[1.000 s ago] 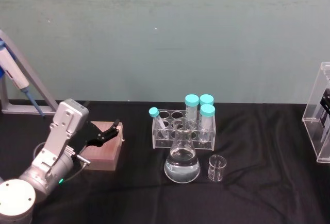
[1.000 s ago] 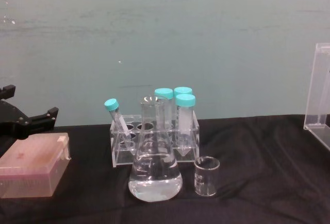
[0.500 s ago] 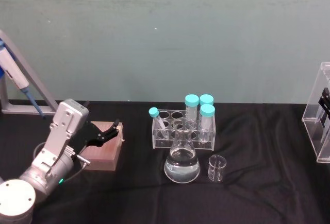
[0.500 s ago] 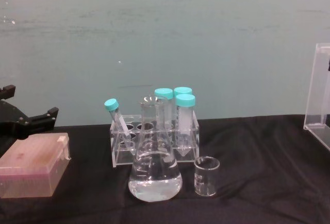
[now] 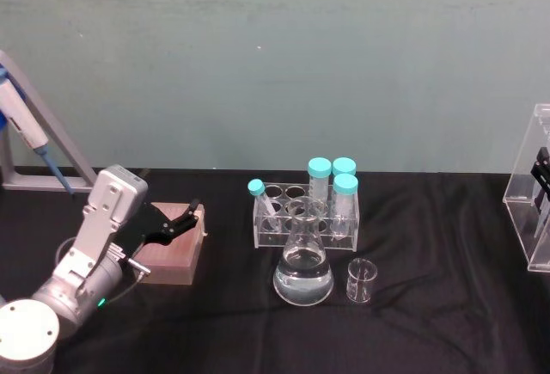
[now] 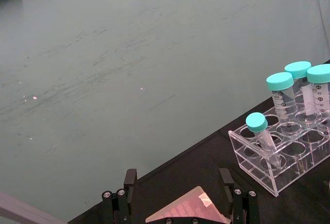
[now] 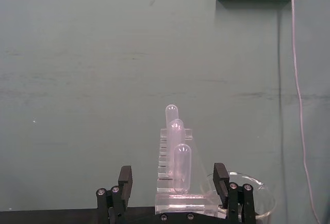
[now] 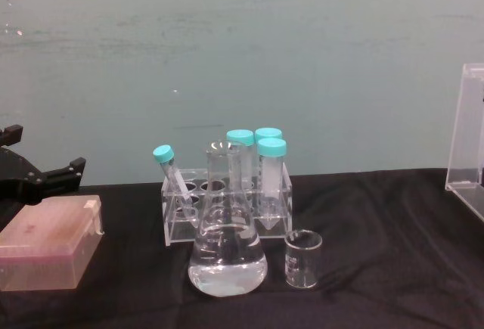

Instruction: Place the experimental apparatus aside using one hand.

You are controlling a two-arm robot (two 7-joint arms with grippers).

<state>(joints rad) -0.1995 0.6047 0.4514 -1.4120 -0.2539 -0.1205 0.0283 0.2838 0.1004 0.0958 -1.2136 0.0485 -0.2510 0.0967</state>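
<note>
Mid-tabletop (image 5: 430, 322) stand flask (image 5: 303, 271) and beaker (image 5: 361, 280), tube rack (image 5: 266, 219) just behind. Left end effector (image 5: 176, 223) hangs wide open, empty, over a pink box (image 5: 172, 258) — right end effector (image 7: 172, 171), also open and empty, faces the clear stand (image 7: 185, 199).

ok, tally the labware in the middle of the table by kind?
Teal-capped tubes: 4
Clear tube rack: 1
Conical flask: 1
Small beaker: 1
Total: 7
</note>
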